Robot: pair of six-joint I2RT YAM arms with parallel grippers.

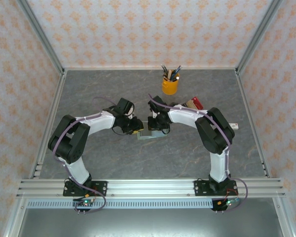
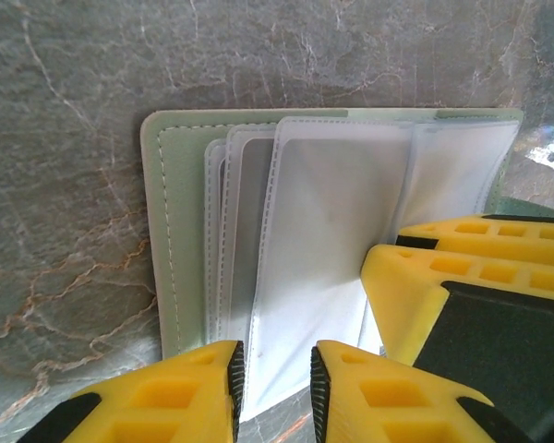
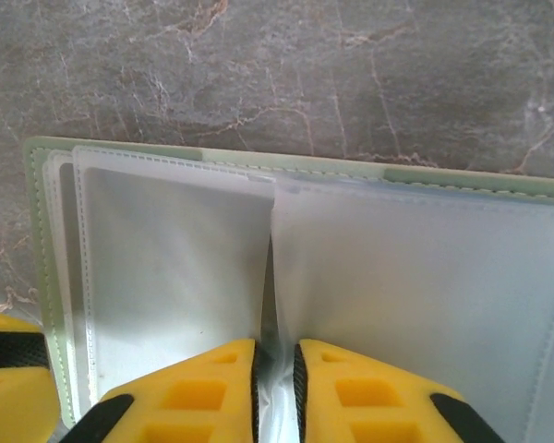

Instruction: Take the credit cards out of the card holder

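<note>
Your card holder (image 1: 149, 135) lies opened flat on the grey marbled tabletop (image 1: 118, 158), about midway between the two arms. It sits nearer the arm bases than the yellow pen cup (image 1: 169, 87) and the cluster of dark, tan and red blocks (image 1: 191, 103), both well apart from it toward the far side. The arms bend inward so that the two claws meet over it.

Look through the left wrist camera: the sage-green cover (image 2: 180, 240) faces up with its see-through pockets fanned across it. Your left claw (image 2: 275, 355) stands with its yellow fingers (image 2: 198, 397) a little apart. The lower corner of the top pocket (image 2: 323, 240) reaches into the gap between them (nothing looks clamped there).

Your right claw (image 3: 275, 346) is down at the holder's middle fold. Its fingers (image 3: 369, 397) are still a little apart, closing on a clear sleeve (image 3: 277, 388) that crumples between the pads. The pockets on both sides of that fold lie flat and pale, the green rim showing along the far edge.
</note>
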